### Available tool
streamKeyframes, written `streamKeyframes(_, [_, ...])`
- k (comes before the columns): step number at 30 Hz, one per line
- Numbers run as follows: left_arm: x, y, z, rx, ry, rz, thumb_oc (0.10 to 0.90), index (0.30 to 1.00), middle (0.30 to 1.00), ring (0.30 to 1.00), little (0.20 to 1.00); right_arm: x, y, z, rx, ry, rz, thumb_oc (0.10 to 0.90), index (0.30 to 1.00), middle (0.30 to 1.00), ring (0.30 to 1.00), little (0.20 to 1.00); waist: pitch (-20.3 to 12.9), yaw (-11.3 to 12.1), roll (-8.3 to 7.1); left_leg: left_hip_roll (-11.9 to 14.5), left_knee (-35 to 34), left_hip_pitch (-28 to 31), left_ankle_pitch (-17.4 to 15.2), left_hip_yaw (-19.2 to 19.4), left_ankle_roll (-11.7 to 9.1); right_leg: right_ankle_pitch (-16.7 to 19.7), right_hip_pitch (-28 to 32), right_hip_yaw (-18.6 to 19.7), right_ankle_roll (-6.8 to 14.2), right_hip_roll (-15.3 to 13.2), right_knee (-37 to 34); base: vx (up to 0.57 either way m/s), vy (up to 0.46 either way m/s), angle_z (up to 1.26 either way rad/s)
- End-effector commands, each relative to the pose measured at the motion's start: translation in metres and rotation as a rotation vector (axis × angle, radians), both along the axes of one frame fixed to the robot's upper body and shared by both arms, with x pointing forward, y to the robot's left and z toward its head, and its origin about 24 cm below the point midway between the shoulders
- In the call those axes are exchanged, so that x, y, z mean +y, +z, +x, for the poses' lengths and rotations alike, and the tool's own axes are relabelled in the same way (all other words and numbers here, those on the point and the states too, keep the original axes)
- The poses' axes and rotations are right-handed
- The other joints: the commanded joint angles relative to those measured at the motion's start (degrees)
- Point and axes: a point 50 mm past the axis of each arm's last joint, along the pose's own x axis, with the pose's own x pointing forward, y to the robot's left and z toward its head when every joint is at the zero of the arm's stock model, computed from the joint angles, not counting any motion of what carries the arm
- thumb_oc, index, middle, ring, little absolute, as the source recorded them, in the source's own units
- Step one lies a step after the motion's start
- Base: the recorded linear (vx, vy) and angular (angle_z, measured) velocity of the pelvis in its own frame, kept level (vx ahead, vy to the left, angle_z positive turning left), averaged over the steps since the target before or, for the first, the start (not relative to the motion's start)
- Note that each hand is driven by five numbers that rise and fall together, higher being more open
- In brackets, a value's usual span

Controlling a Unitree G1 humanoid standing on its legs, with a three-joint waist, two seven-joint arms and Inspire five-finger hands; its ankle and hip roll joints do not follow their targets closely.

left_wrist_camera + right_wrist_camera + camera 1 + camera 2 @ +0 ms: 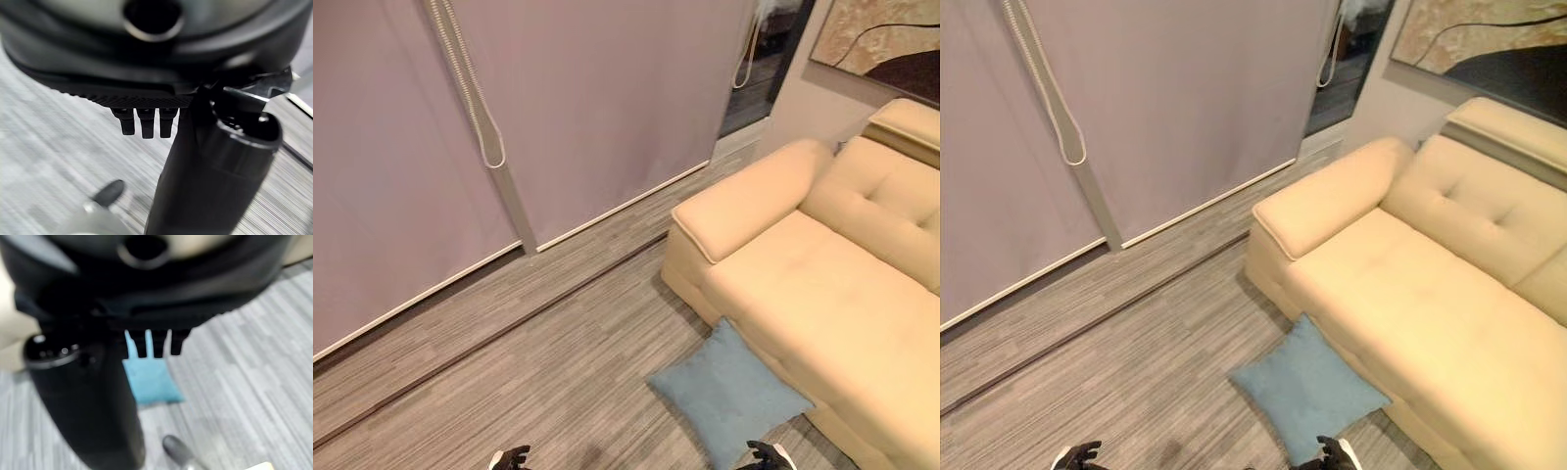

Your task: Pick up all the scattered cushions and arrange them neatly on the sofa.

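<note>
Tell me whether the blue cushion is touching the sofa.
Touching. In the left eye view the blue cushion lies on the floor with its far edge against the sofa front, no floor visible between them.

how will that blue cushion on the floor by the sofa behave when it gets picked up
The blue cushion looks soft and plump, so it would probably sag or fold if grabbed by one corner. Its fabric cover looks matte, so slipping seems unlikely. It lies flat against the sofa base, so it should not roll.

My head pair looks down: sofa (822, 284), blue cushion (729, 392) shared. Wrist cameras sit close behind each hand.
</note>
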Motion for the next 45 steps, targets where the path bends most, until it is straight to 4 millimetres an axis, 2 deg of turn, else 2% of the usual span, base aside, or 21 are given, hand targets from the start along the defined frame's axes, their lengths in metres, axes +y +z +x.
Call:
streamKeyframes(1, [0.0, 0.009, 0.028, -0.1, -0.048, 0.005, 0.8, 0.9, 0.9, 0.9, 0.9, -0.017, 0.013, 0.028, -0.076, 0.004, -0.071, 0.8, 0.9, 0.9, 0.9, 0.9, 2.12, 1.11, -3.29, -4.34, 8.15, -2.33, -7.28, -6.99, -0.49, 2.09, -1.96, 5.07, 3.38, -0.46, -2.3, 0.09, -0.048, -1.31])
streamKeyframes(2, [-0.005, 0.008, 0.03, -0.105, -0.052, -0.009, 0.8, 0.9, 0.9, 0.9, 0.9, -0.019, 0.012, 0.025, -0.069, -0.001, -0.077, 0.8, 0.9, 0.9, 0.9, 0.9, 2.4, 1.83, -4.01, -6.55, 5.86, -4.36, -9.11, -11.22, 0.01, 1.92, -1.17, 6.99, 3.82, -0.47, -2.93, 0.21, 0.027, -1.13])
streamKeyframes(3, [-0.007, 0.008, 0.032, -0.106, -0.055, -0.011, 0.8, 0.9, 0.9, 0.9, 0.9, -0.019, 0.011, 0.024, -0.063, -0.006, -0.078, 0.8, 0.9, 0.9, 0.9, 0.9, 2.47, 2.12, -4.42, -7.5, 2.44, -5.77, -9.16, -13.41, -0.05, 1.82, -0.9, 8.48, 4.28, -0.64, -3.52, 0.29, 0.113, -0.87])
streamKeyframes(4, [-0.009, 0.009, 0.037, -0.122, -0.061, -0.016, 0.8, 0.9, 0.9, 0.9, 0.9, -0.02, 0.012, 0.025, -0.067, 0.002, -0.087, 0.8, 0.9, 0.9, 0.9, 0.9, 3.45, 3.69, -3.96, -10.6, -1.3, -8.87, -6.19, -19.8, -0.59, 1.37, 0.22, 11.5, 4.45, 0.62, -4.06, 0.26, 0.2, -0.58])
streamKeyframes(5, [-0.01, 0.009, 0.037, -0.123, -0.051, -0.023, 0.8, 0.9, 0.9, 0.9, 0.9, -0.02, 0.012, 0.027, -0.07, 0.003, -0.087, 0.8, 0.9, 0.9, 0.9, 0.9, 3.53, 3.88, -3.64, -11.64, -1.85, -9.43, -5.75, -22.13, -0.61, 0.88, -0.09, 13.39, 4.51, 1.01, -3.37, 0.22, 0.207, -0.93])
streamKeyframes(7, [-0.006, 0.006, 0.027, -0.088, -0.045, -0.018, 0.8, 0.9, 0.9, 0.9, 0.9, -0.016, 0.01, 0.023, -0.053, 0.01, -0.077, 0.8, 0.9, 0.9, 0.9, 0.9, 2.65, 3.74, -3.07, -11.63, -4.75, -6.34, -6.06, -21.54, 0.81, 0.74, -0.44, 15.32, 5.18, 0.59, -1.63, 0.23, 0.293, -2.02])
streamKeyframes(9, [0.007, 0.01, 0.027, -0.091, -0.034, 0.016, 0.8, 0.9, 0.9, 0.9, 0.9, -0.006, 0.01, 0.031, -0.07, 0.023, -0.047, 0.8, 0.9, 0.9, 0.9, 0.9, 2.8, 3.89, -2.66, -11.67, -6.65, -3.4, -6.66, -17.63, 2.96, 0.86, -3.89, 17.37, 7.07, -0.78, 4.8, 0.21, 0.445, -1.7])
streamKeyframes(10, [0.017, 0.013, 0.027, -0.097, -0.017, 0.044, 0.8, 0.9, 0.9, 0.9, 0.9, -0.004, 0.011, 0.038, -0.09, 0.029, -0.043, 0.8, 0.9, 0.9, 0.9, 0.9, 3.61, 4.33, -2.14, -11.15, -7.1, -1.94, -7.21, -15.29, 3.9, 1.68, -7.11, 14.51, 8.41, -2.11, 10.16, 0.1, 0.297, -1.66])
streamKeyframes(11, [0.017, 0.013, 0.027, -0.097, -0.017, 0.044, 0.8, 0.9, 0.9, 0.9, 0.9, -0.004, 0.011, 0.038, -0.09, 0.029, -0.043, 0.8, 0.9, 0.9, 0.9, 0.9, 3.63, 4.36, -2.16, -11.17, -7.12, -1.92, -7.21, -15.27, 3.9, 1.64, -7.14, 14.54, 8.42, -2.12, 10.23, 0.07, 0.149, -1.57])
streamKeyframes(12, [0.019, 0.013, 0.026, -0.094, -0.015, 0.048, 0.8, 0.9, 0.9, 0.9, 0.9, -0.003, 0.011, 0.039, -0.095, 0.033, -0.043, 0.8, 0.9, 0.9, 0.9, 0.9, 3.68, 4.47, -2.02, -11.16, -7.29, -1.24, -7.58, -14.5, 4.08, 1.94, -7.6, 12.58, 8.46, -2.99, 10.74, 0.06, 0.058, -0.57])
streamKeyframes(18, [0.022, 0.013, 0.022, -0.081, -0.011, 0.051, 0.8, 0.9, 0.9, 0.9, 0.9, -0.006, 0.014, 0.042, -0.107, 0.047, -0.056, 0.8, 0.9, 0.9, 0.9, 0.9, 3.15, 4.89, -1.58, -11.31, -8.59, 1.69, -8.98, -10.68, 4.25, 3.44, -8.55, 0.41, 6.87, -5.4, 5.94, 0.1, 0.004, -0.24])
streamKeyframes(19, [0.022, 0.013, 0.022, -0.081, -0.008, 0.049, 0.8, 0.9, 0.9, 0.9, 0.9, -0.007, 0.014, 0.042, -0.11, 0.047, -0.062, 0.8, 0.9, 0.9, 0.9, 0.9, 2.97, 5.04, -1.4, -10.95, -8.59, 2.61, -10.25, -10.66, 3.85, 2.65, -7.82, -0.62, 7.64, -5.25, 5.4, 0.08, -0.06, -0.53])
streamKeyframes(20, [0.021, 0.013, 0.022, -0.077, -0.014, 0.047, 0.8, 0.9, 0.9, 0.9, 0.9, -0.008, 0.014, 0.042, -0.109, 0.047, -0.062, 0.8, 0.9, 0.9, 0.9, 0.9, 3.08, 4.93, -1.72, -11.2, -8.3, 2.41, -9.56, -9.91, 3.91, 3.55, -7.39, -1.65, 7.09, -5.51, 4.11, 0.1, -0.087, -0.5])
streamKeyframes(22, [0.019, 0.012, 0.023, -0.077, -0.031, 0.044, 0.8, 0.9, 0.9, 0.9, 0.9, -0.01, 0.015, 0.04, -0.111, 0.044, -0.064, 0.8, 0.9, 0.9, 0.9, 0.9, 2.7, 4.43, -2.04, -11.2, -7.49, 2.42, -10.06, -10.01, 3.5, 3.27, -6.67, 0.21, 6.58, -4.41, 2.53, 0.07, -0.103, -0.2])
streamKeyframes(27, [0.007, 0.009, 0.023, -0.068, -0.061, 0.012, 0.8, 0.9, 0.9, 0.9, 0.9, -0.015, 0.015, 0.037, -0.105, 0.03, -0.075, 0.8, 0.9, 0.9, 0.9, 0.9, 2.05, 3.58, -1.78, -9.77, -5.32, 3.13, -11.39, -9.14, 2.44, 2.73, -4.51, 1.31, 5.56, -2.47, -0.04, 0.1, -0.138, 0.13])
streamKeyframes(33, [-0.008, 0.008, 0.033, -0.089, -0.095, -0.027, 0.8, 0.9, 0.9, 0.9, 0.9, -0.025, 0.018, 0.036, -0.117, 0.002, -0.095, 0.8, 0.9, 0.9, 0.9, 0.9, 2.96, 2.97, -1.49, -7.32, 3.52, -0.21, -9.18, -10.04, 0.18, 1.82, -1.93, 2.69, 3.65, -0.63, -2.2, 0.01, -0.112, 0.06])
streamKeyframes(35, [-0.013, 0.008, 0.036, -0.098, -0.105, -0.039, 0.8, 0.9, 0.9, 0.9, 0.9, -0.026, 0.019, 0.036, -0.12, -0.005, -0.096, 0.8, 0.9, 0.9, 0.9, 0.9, 2.9, 3.16, -1.63, -8.85, 3.27, -1.84, -9.04, -12.72, 0.39, 1.68, -1.97, 3.23, 3.6, -0.58, -2.48, -0.01, 0.002, -0.21])
streamKeyframes(37, [-0.016, 0.007, 0.036, -0.095, -0.113, -0.046, 0.8, 0.9, 0.9, 0.9, 0.9, -0.027, 0.019, 0.035, -0.116, -0.002, -0.101, 0.8, 0.9, 0.9, 0.9, 0.9, 2.85, 3.92, -1.71, -12.39, 0.39, -3.24, -10.26, -16.74, 1.03, 1.62, -2.02, 4.23, 3.82, -0.42, -2.35, 0.0, 0.024, -0.31])
streamKeyframes(39, [-0.017, 0.005, 0.032, -0.086, -0.102, -0.055, 0.8, 0.9, 0.9, 0.9, 0.9, -0.025, 0.019, 0.037, -0.12, 0.014, -0.102, 0.8, 0.9, 0.9, 0.9, 0.9, 2.57, 4.31, -1.14, -13.52, -4.25, -1.93, -10.0, -19.26, 1.91, 1.51, -2.62, 5.76, 4.21, 0.26, -1.23, 0.01, 0.042, -0.34])
streamKeyframes(42, [-0.016, 0.004, 0.026, -0.068, -0.098, -0.052, 0.8, 0.9, 0.9, 0.9, 0.9, -0.023, 0.019, 0.038, -0.121, 0.021, -0.098, 0.8, 0.9, 0.9, 0.9, 0.9, 2.48, 4.76, -1.05, -14.54, -5.04, -1.37, -9.68, -20.58, 2.23, 1.77, -3.44, 6.42, 4.77, 0.24, 0.13, 0.01, 0.05, -0.45])
streamKeyframes(45, [-0.007, 0.004, 0.021, -0.06, -0.063, -0.037, 0.8, 0.9, 0.9, 0.9, 0.9, -0.018, 0.02, 0.045, -0.133, 0.058, -0.095, 0.8, 0.9, 0.9, 0.9, 0.9, 2.89, 5.98, -0.53, -14.18, -6.55, -0.32, -9.17, -19.76, 3.15, 1.53, -6.08, 6.09, 5.66, -0.77, 4.94, -0.02, 0.056, -0.47])
